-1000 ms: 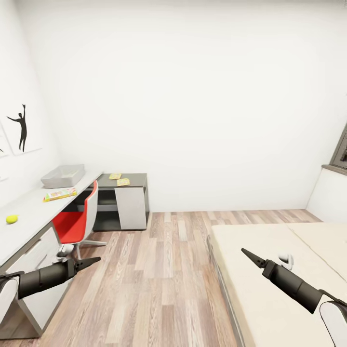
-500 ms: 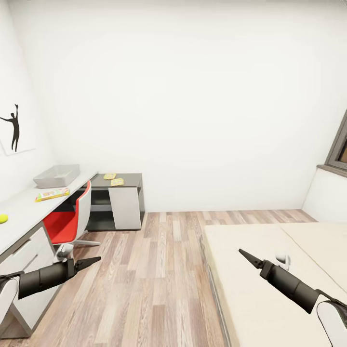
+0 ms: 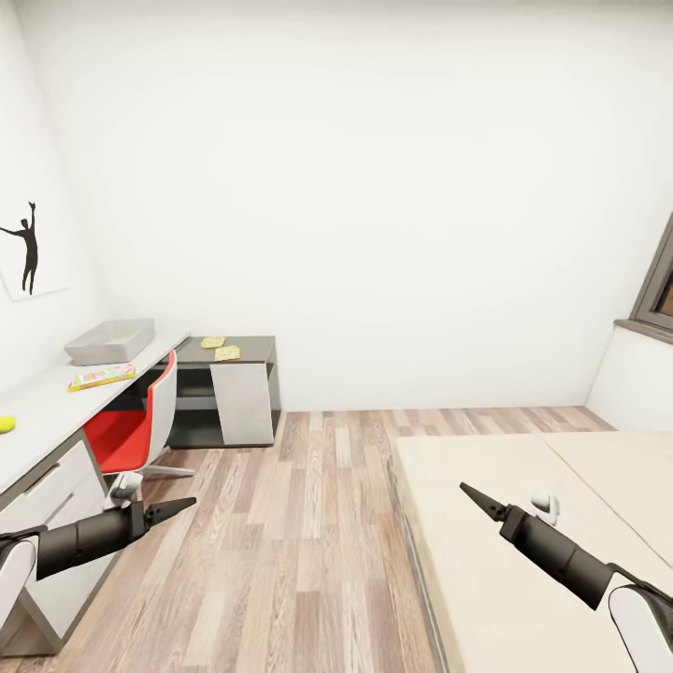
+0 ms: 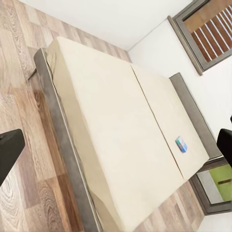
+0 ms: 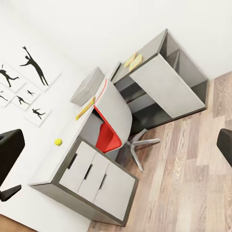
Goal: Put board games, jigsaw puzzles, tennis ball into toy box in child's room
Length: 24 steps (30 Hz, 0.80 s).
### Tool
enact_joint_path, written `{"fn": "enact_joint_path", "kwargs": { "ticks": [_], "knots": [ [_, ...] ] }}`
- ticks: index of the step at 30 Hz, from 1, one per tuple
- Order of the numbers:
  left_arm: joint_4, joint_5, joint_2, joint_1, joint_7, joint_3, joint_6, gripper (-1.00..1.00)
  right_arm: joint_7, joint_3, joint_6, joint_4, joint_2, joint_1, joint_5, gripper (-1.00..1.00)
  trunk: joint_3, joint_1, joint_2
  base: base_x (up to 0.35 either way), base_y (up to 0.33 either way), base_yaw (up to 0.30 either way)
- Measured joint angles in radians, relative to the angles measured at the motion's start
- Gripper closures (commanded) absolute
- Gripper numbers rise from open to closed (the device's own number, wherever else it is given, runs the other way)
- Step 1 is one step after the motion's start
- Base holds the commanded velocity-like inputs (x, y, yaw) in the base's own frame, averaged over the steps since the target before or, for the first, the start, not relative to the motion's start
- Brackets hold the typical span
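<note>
Both grippers hang over the floor and bed with nothing in them. From the head camera the left gripper (image 3: 173, 509) sits at about 8 o'clock above the wood-plank floor (image 3: 308, 542), its fingers spread wide open; the right gripper (image 3: 479, 498) sits at about 4 o'clock over the near edge of the bed (image 3: 486, 579), fingers likewise spread wide open. At 9 o'clock the table (image 3: 47, 411) runs along the left wall. On its pale top stand the toy box (image 3: 109, 341), at the far end, the Skip-Bo board game (image 3: 101, 377) just in front of it, and the tennis ball (image 3: 6, 423) nearer the camera, well apart from both. Two jigsaw puzzles (image 3: 221, 348) lie side by side on the lower dark wing. A red-and-white chair (image 3: 140, 425) is tucked at the table, and a silhouette print (image 3: 28, 248) hangs on the wall above.

Through the left wrist camera the bed (image 4: 106, 135) spreads across the floor, with a small blue board game (image 4: 181, 144) lying near its far edge, toward 3 o'clock.

Through the right wrist camera the table (image 5: 104, 104) carries the toy box (image 5: 88, 87), the Skip-Bo board game (image 5: 85, 108) beside it, the tennis ball (image 5: 58, 141) further along, and the jigsaw puzzles (image 5: 133, 60) on the dark wing. Silhouette prints (image 5: 26, 82) hang toward 10 o'clock.
</note>
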Motion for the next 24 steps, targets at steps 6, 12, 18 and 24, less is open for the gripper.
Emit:
{"fn": "enact_joint_path", "kwargs": {
  "ticks": [6, 12, 18, 24],
  "knots": [
    [0.000, 0.000, 0.000, 0.000, 0.000, 0.000, 0.000, -1.00, 0.000, -0.001, 0.000, -0.001, 0.001, 0.000, 0.000, -1.00, 0.000, 0.000, 0.000, 0.000, 0.000, 0.000],
    [0.000, 0.000, 0.000, 0.000, 0.000, 0.000, 0.000, -1.00, -0.001, -0.001, 0.002, -0.001, 0.001, 0.000, 0.000, -1.00, 0.000, 0.000, 0.000, 0.000, 0.000, 0.026],
    [0.000, 0.000, 0.000, 0.000, -0.001, 0.000, 0.000, -1.00, 0.000, -0.001, 0.002, -0.001, 0.001, 0.000, 0.000, -1.00, 0.000, 0.000, 0.000, 0.000, 0.000, 0.088],
    [0.000, 0.000, 0.000, 0.000, 0.000, -0.001, 0.000, -1.00, 0.000, -0.001, 0.002, -0.002, 0.002, 0.000, 0.000, -1.00, 0.000, 0.000, 0.000, 0.000, 0.000, 0.022]
  ]
}}
